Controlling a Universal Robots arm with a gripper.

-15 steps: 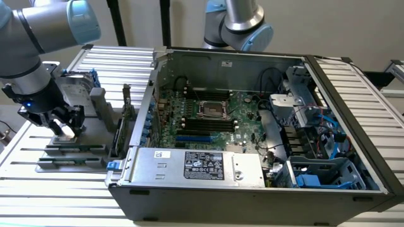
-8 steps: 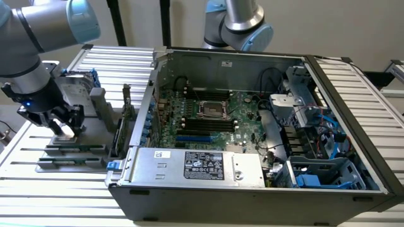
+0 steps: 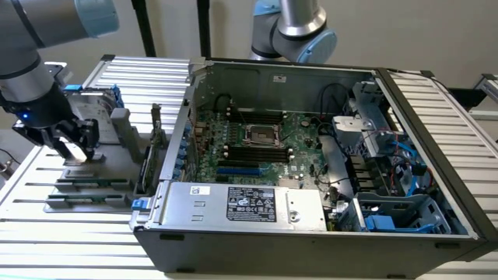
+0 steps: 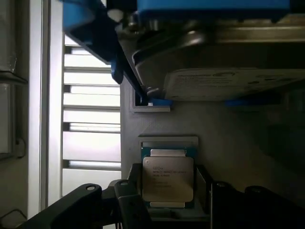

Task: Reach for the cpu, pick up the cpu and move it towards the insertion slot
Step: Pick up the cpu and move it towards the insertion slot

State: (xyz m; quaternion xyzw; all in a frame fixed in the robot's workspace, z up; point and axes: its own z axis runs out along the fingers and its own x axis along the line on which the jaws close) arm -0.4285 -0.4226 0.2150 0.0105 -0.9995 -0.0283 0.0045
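Observation:
The cpu (image 4: 167, 177), a flat silver-grey chip on a green rim, is held in the wrist view just over a square recess of the grey holder (image 4: 228, 138). My gripper (image 4: 169, 193) straddles it, and the black fingers (image 4: 129, 198) rest against its two side edges, shut on it. In the exterior view my gripper (image 3: 72, 149) is low over that holder (image 3: 93, 175), at the exterior view's left and outside the computer case. The insertion slot (image 3: 260, 133) is a silver-framed square socket on the green board inside the case, well to the right of my gripper.
A silver hard drive in a blue frame (image 4: 214, 62) stands upright just beyond the cpu. The open case wall (image 3: 167, 157) and upright cards (image 3: 155, 128) rise between the holder and the board. A power supply (image 3: 249, 204) sits at the case front. A second arm (image 3: 292, 29) hangs behind.

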